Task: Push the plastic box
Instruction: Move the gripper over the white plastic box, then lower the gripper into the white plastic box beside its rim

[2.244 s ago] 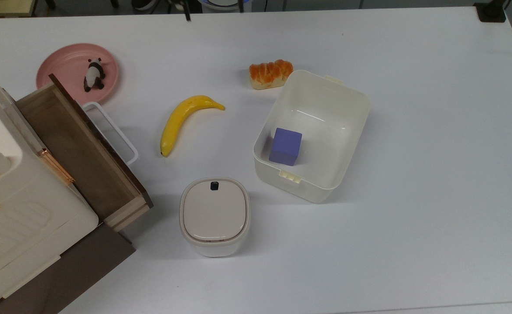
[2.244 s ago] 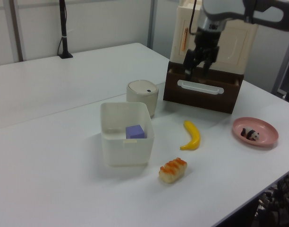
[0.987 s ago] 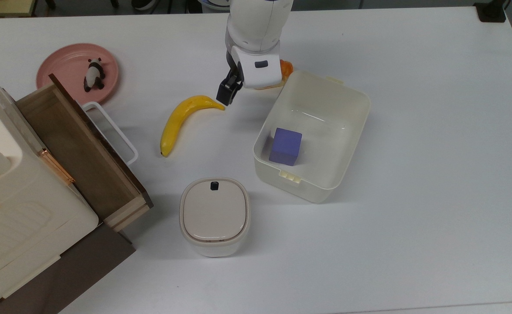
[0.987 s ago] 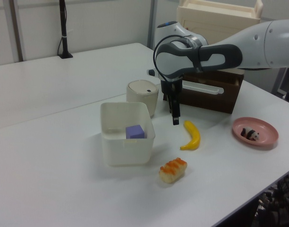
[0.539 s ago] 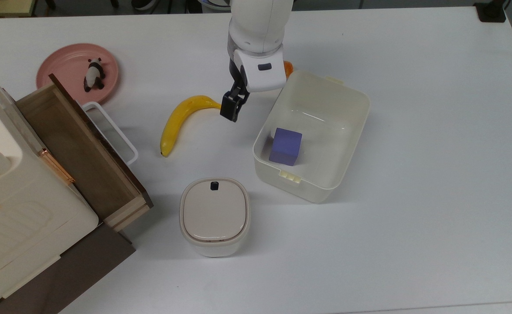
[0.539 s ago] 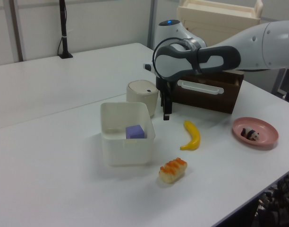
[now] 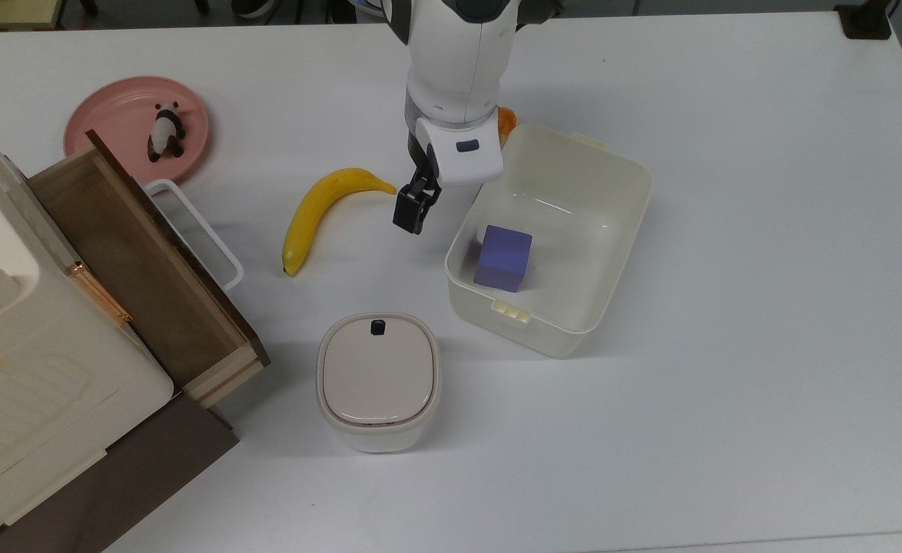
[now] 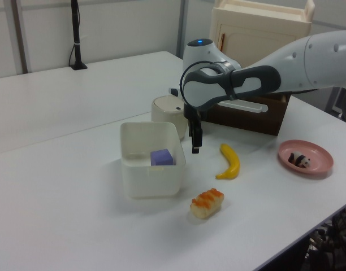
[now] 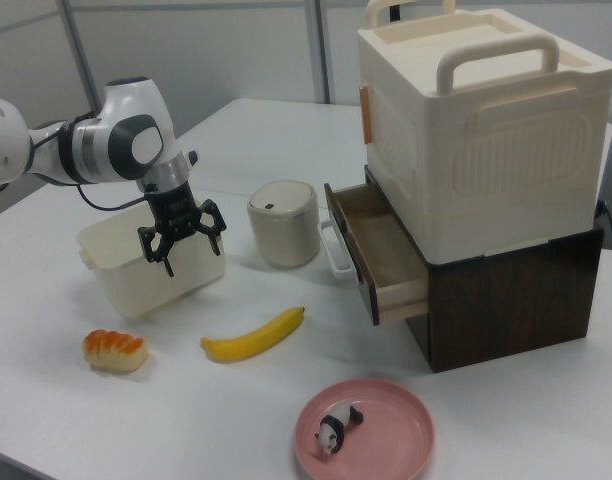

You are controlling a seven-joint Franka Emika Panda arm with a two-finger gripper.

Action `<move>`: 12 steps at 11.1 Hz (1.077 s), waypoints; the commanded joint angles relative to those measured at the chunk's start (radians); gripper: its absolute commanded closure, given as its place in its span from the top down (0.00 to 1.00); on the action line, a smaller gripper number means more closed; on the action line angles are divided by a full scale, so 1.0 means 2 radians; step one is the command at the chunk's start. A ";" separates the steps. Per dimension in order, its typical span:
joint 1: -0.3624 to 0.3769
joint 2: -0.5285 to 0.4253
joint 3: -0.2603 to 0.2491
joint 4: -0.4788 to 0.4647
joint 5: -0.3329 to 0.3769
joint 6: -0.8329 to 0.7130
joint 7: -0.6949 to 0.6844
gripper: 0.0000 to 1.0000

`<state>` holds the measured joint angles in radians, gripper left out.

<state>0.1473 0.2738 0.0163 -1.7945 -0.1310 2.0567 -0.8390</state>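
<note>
while gripper [image 7: 409, 213] nears plastic box [image 7: 566, 322], table [image 7: 766, 307] lies open.

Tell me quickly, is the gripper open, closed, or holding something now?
Gripper: open, holding nothing, beside the plastic box.

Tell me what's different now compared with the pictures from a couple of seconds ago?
The arm has swung in from the drawer cabinet. Its pincer has moved past the banana tip and lower in the top view, closer to the plastic box. It holds nothing. The box, its purple cube, the bread, the lidded bin and the pink plate lie as before.
</note>
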 commanded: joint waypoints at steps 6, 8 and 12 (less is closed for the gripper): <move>0.005 0.002 0.019 0.007 -0.004 0.013 0.018 1.00; 0.005 0.003 0.020 0.007 -0.004 0.014 0.018 1.00; 0.011 0.011 0.032 0.018 -0.004 0.028 0.038 1.00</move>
<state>0.1504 0.2846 0.0771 -1.7676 -0.1310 2.0646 -0.7966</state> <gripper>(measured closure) 0.000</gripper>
